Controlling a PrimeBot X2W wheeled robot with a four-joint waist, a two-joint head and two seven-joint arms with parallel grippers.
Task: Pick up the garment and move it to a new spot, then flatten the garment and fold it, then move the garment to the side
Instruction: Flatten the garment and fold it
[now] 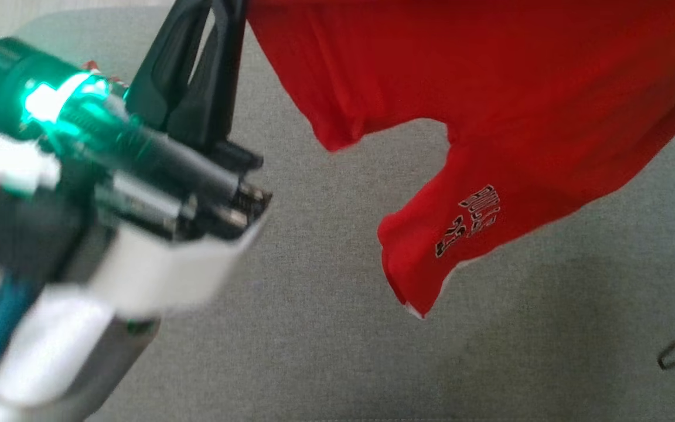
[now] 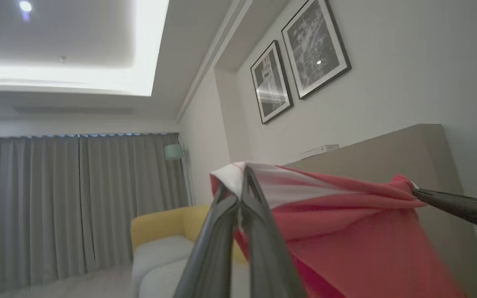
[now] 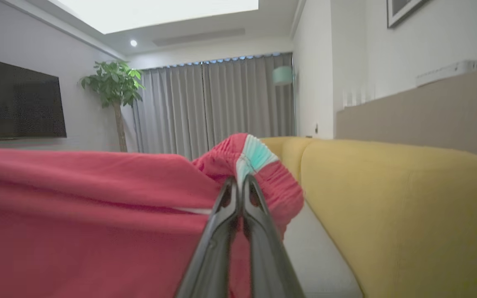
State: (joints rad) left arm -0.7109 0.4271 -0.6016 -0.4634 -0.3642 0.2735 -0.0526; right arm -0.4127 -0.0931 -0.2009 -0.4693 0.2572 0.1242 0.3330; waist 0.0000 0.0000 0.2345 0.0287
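A grey sofa seat (image 1: 314,363) with a yellow backrest (image 3: 387,194) is seen below the red Bulls shorts (image 1: 490,88), which are held up in the air above it. A white-trimmed edge is pinched by the left gripper (image 2: 240,184), its jaws closed tight. The gathered waistband is clamped in the fully closed jaws of the right gripper (image 3: 238,186).

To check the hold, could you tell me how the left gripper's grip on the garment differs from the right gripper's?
The left gripper pinches a white-banded edge; the right gripper pinches mostly red cloth. Cloth at the left lies smooth; at the right it bunches in gathers. Both are shut on the garment.
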